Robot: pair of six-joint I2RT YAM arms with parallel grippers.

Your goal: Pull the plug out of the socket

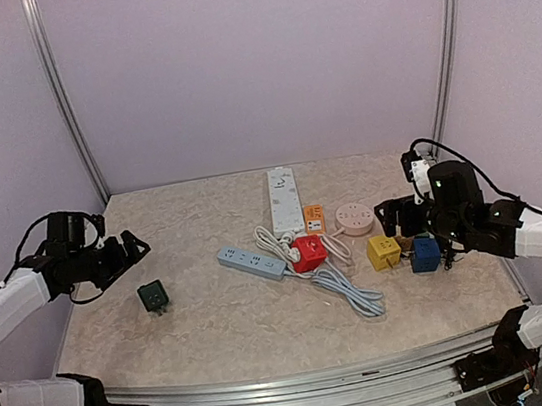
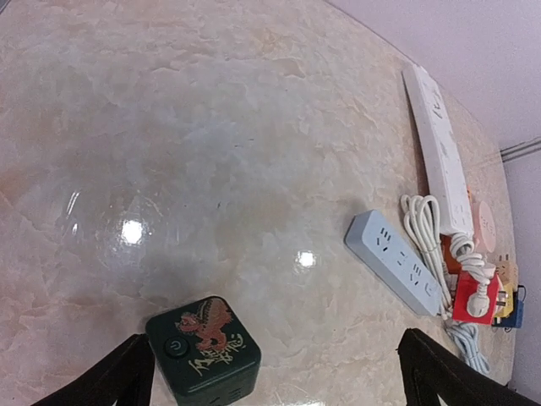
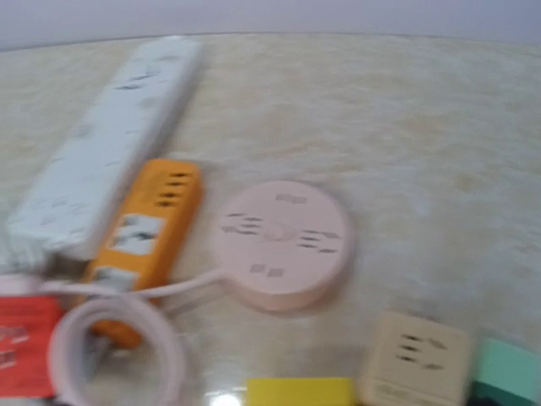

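Observation:
A red cube socket (image 1: 310, 254) lies mid-table with a white plug (image 1: 305, 245) seated in its face and a white cable (image 1: 352, 291) trailing toward the back left. In the left wrist view the socket (image 2: 467, 306) and plug (image 2: 479, 301) sit far right. My left gripper (image 1: 137, 246) hovers open at the table's left side, far from the socket. Its fingers (image 2: 114, 382) straddle the table beside a dark green cube (image 2: 203, 348). My right gripper (image 1: 392, 215) is open at the right, its fingers not showing in its own blurred view.
A long white power strip (image 1: 284, 201), an orange strip (image 1: 314, 219) and a pink round socket (image 3: 281, 244) lie behind the red cube. A grey-blue strip (image 1: 251, 262) lies to its left. A yellow cube (image 1: 383, 252), a beige adapter (image 3: 414, 355) and a blue cube (image 1: 425, 254) stand under the right arm.

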